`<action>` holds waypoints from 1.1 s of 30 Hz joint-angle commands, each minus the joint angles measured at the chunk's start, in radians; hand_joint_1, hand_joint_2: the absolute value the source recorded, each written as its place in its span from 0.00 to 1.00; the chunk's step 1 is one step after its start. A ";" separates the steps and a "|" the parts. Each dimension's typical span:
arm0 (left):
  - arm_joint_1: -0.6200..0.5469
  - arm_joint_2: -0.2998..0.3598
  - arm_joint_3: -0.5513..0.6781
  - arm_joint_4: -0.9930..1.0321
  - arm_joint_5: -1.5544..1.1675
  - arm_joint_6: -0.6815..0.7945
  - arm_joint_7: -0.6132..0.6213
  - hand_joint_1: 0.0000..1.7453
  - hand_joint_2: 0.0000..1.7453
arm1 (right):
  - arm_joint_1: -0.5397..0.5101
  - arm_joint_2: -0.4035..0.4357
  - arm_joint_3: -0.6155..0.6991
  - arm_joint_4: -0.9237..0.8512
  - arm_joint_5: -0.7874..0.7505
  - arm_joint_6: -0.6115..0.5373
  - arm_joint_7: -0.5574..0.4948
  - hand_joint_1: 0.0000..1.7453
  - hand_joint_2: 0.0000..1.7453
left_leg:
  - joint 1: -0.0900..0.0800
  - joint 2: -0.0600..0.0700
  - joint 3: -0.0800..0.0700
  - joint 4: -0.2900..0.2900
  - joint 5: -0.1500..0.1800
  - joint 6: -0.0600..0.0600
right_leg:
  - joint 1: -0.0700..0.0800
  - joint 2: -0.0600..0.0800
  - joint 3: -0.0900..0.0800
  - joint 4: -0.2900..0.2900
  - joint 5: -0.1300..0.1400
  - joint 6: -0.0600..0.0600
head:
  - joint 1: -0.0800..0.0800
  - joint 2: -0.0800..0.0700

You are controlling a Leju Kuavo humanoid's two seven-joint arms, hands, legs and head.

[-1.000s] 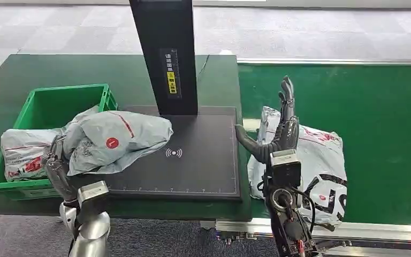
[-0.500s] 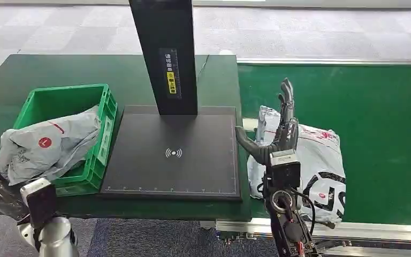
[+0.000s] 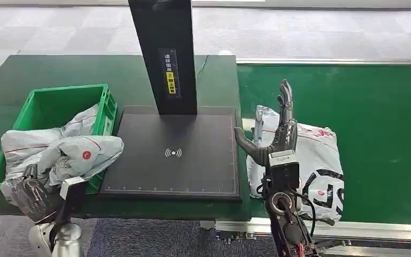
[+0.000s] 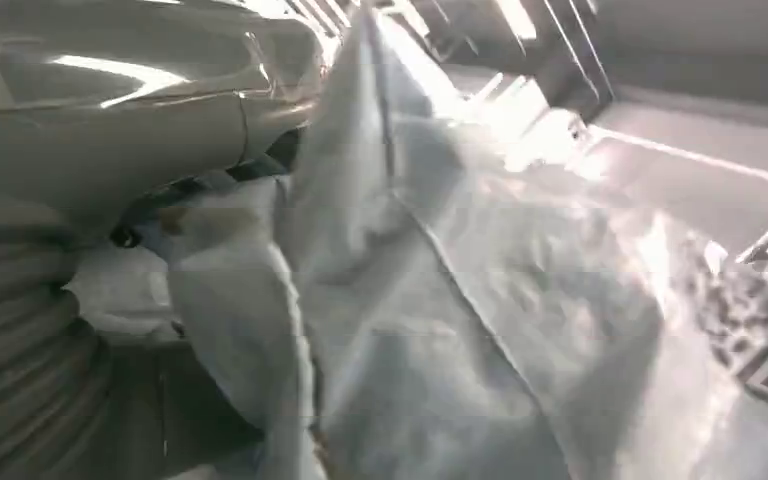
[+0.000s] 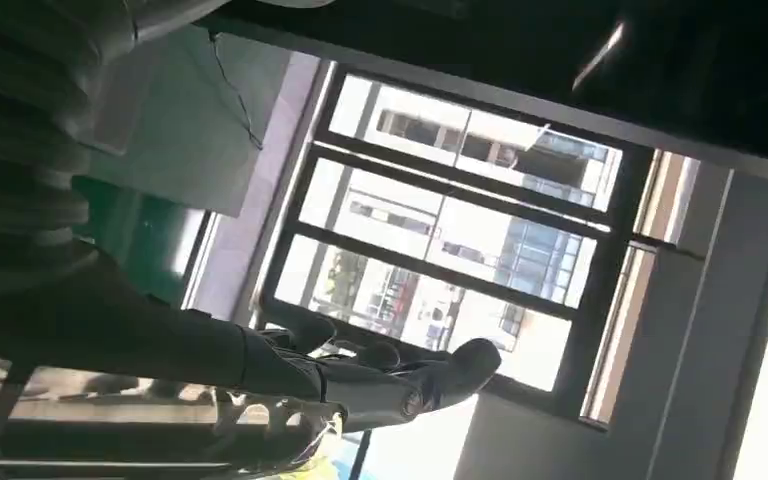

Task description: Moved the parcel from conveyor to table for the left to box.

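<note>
In the head view, our left robot hand (image 3: 32,187) grips a grey parcel (image 3: 80,155) over the near rim of the green box (image 3: 48,104), which holds another bag (image 3: 24,144). Our right robot hand (image 3: 278,134) stands upright, fingers apart, over a second parcel (image 3: 321,171) on the conveyor (image 3: 385,118).

The left wrist view shows the parcel's crumpled plastic (image 4: 480,300) close up.

The right wrist view shows dark fingers (image 5: 400,385) spread, holding nothing.
</note>
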 commanded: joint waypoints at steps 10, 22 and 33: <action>-0.095 0.001 0.042 0.285 -0.156 0.075 0.000 0.90 1.00 | -0.014 -0.007 -0.006 0.014 0.007 0.023 -0.003 0.00 1.00 | -0.001 -0.003 0.006 -0.001 0.001 0.000 | -0.001 -0.003 0.007 0.000 0.000 0.000 | 0.000 0.000; -0.100 -0.004 -0.030 0.297 -0.289 0.075 0.000 0.00 1.00 | -0.038 -0.003 -0.021 0.050 0.019 0.054 -0.003 0.00 1.00 | -0.001 -0.005 0.005 -0.001 0.005 0.001 | -0.001 -0.006 0.007 -0.001 0.002 0.000 | 0.000 0.000; 0.084 0.016 -0.491 -0.165 0.148 0.075 0.000 0.00 1.00 | 0.036 -0.043 -0.022 0.005 -0.004 0.050 -0.021 0.00 1.00 | 0.001 -0.007 0.002 0.001 0.003 0.001 | 0.001 -0.007 0.005 -0.002 0.001 0.000 | 0.000 0.000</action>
